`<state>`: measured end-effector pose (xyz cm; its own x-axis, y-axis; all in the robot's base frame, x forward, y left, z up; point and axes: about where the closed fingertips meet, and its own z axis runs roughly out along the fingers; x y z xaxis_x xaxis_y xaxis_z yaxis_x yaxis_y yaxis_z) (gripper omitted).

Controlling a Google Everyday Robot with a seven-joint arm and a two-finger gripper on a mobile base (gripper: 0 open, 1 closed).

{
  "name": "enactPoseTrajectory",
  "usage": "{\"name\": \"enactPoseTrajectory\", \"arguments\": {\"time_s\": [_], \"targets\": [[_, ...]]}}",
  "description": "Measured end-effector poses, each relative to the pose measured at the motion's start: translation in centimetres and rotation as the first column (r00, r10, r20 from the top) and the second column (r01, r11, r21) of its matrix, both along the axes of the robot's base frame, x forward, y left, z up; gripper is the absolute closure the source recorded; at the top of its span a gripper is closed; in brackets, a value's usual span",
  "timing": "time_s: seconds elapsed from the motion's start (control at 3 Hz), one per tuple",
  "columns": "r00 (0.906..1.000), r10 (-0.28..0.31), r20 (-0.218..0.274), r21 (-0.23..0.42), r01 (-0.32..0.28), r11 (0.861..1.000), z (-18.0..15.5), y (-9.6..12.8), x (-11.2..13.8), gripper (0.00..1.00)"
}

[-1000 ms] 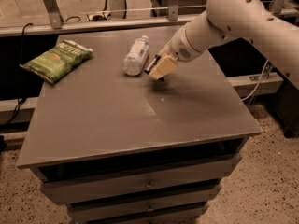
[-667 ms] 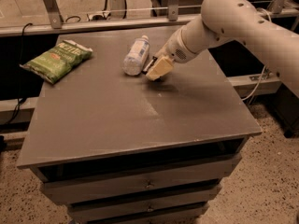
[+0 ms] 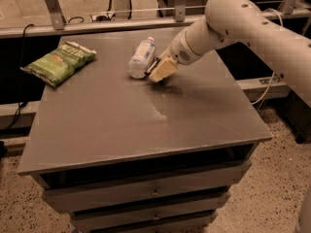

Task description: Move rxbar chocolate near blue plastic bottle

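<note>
Two things lie in plain sight on the gray table top (image 3: 146, 125): a green chip bag (image 3: 60, 62) at the far left corner and a bottle (image 3: 142, 58) on its side near the far edge, its white cap pointing away from me. The top is a flat slab over a stack of drawers (image 3: 146, 191), with a dark gap just under the slab. A pale scuff marks the middle of the surface. The floor (image 3: 272, 178) around it is speckled stone, and behind the table runs a low metal rail (image 3: 97, 25) with upright brackets and a few loose cables.

The white arm (image 3: 228, 18) reaches in from the right and slopes down to the table. Its gripper (image 3: 159, 72) sits low over the surface, just to the right of the bottle. A thin dark edge at its tip, on the bottle side, looks like the chocolate bar (image 3: 153, 65); most of it is hidden behind the tan tip. I cannot tell whether the gripper is clamped on the bar or loose around it.

Compared with a second ago, the gripper has crept a little to the left, so it and the dark bar are now closer to the bottle. The arm's bulky elbow has swung the same way. The bottle and the chip bag have not moved.
</note>
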<state>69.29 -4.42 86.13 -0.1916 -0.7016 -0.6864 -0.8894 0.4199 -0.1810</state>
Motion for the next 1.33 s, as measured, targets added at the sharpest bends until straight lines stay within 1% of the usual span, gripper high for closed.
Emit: {"name": "enactPoseTrajectory", "arguments": {"time_s": [0.33, 0.67, 1.0, 1.33], "targets": [[1.0000, 0.002, 0.003, 0.007, -0.002, 1.000, 0.3, 0.1, 0.0, 0.20], [0.9996, 0.019, 0.021, 0.021, -0.019, 1.000, 1.4, 0.6, -0.2, 0.00], [0.9985, 0.030, 0.045, 0.049, -0.032, 0.998, 3.0, 0.4, -0.6, 0.00], [0.9963, 0.038, 0.077, 0.094, -0.045, 0.995, 5.2, -2.1, -1.4, 0.00]]}}
